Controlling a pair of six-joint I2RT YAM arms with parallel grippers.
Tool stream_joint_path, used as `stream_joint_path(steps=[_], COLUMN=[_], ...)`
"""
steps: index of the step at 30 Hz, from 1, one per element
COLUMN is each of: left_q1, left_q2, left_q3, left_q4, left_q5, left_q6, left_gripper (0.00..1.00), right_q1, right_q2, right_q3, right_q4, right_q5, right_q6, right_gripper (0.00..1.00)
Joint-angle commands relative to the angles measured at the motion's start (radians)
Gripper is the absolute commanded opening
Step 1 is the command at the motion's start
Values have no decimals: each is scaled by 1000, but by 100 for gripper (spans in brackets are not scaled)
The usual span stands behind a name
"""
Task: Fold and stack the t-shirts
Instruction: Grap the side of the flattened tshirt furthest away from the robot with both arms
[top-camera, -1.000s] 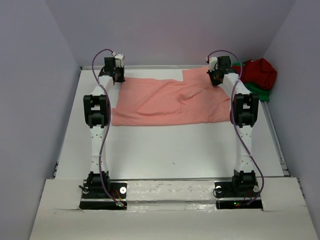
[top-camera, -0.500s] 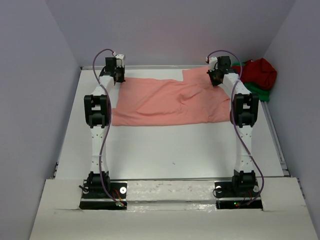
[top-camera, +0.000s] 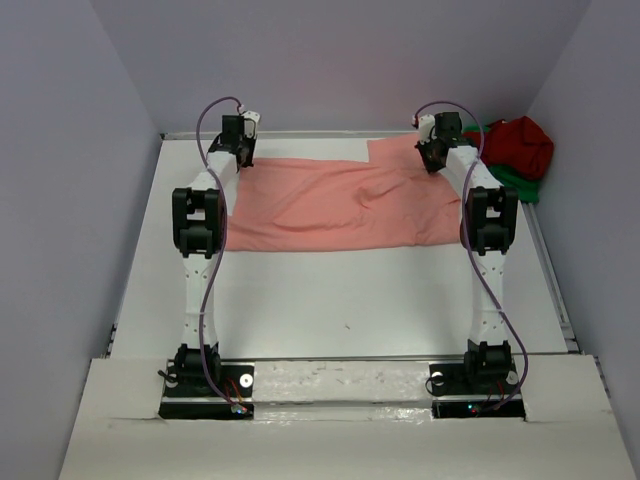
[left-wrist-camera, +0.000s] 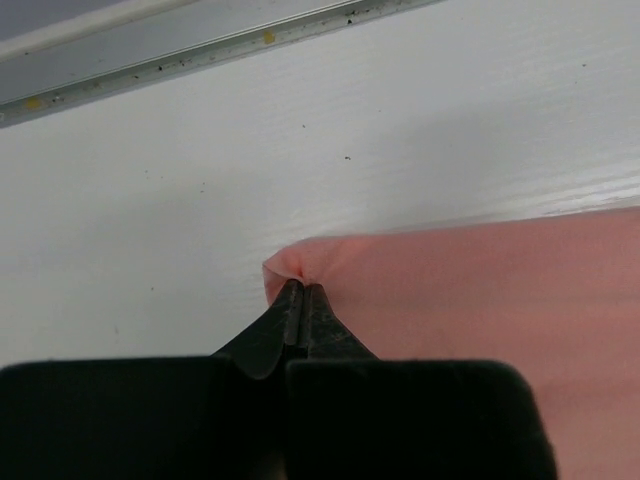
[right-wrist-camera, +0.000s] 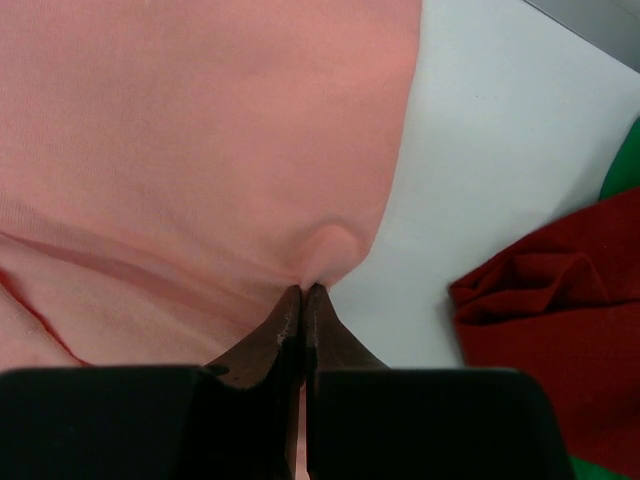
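Salmon-pink soft cloth t-shirt (top-camera: 330, 205): spread flat on white tabletop (top-camera: 380, 300), upper-mid of top view, btwn the two arms. One crease near its centre. Far edge steps up toward upper right.
Left gripper (left-wrist-camera: 303, 289): upper left of top view, at shirt's far-left corner. Black fingers pressed together, pinching that corner.
Shirt vs left fingers: in left wrist view the corner puckers into a small fold right at the tips. Rest of the cloth runs off to mid-right and lower right of frame. Bare tabletop above and to the left.
Right gripper (right-wrist-camera: 303, 291): upper right of top view, at shirt's far-right part. Fingers pressed together, pinching a small raised bump of pink cloth.
Shirt vs right fingers: in right wrist view cloth fills upper left and left of frame. Its edge curves down to the tips. A seam line runs across lower left.
Dark red cloth t-shirt (top-camera: 522, 145): bunched in top view's upper-right corner. In right wrist view it's at lower right, a strip of white tabletop btwn it and the pink edge, not touching.
Bright green cloth t-shirt (top-camera: 515, 182): crumpled under/beside the dark red one, peeking out along its lower-left side.
Metal rail (left-wrist-camera: 200, 50): along tabletop's far edge, top of left wrist view, well apart from the pinched corner.
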Motion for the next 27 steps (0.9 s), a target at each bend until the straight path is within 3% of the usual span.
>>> stream_joint_path(steps=[1, 27], left_q1=[-6, -10], left_q2=[-147, -308], left_q3=[-30, -122], left_q4=[41, -41], left_q5=[-94, -38], left_q6=[63, 53], left_gripper=[0, 0], right_q1=[-7, -7], right_q2=[-55, -195], right_q3=[-4, 19], right_q4=[-73, -100], right_q5=[63, 34], right_q6=[-29, -36], right_gripper=[0, 0])
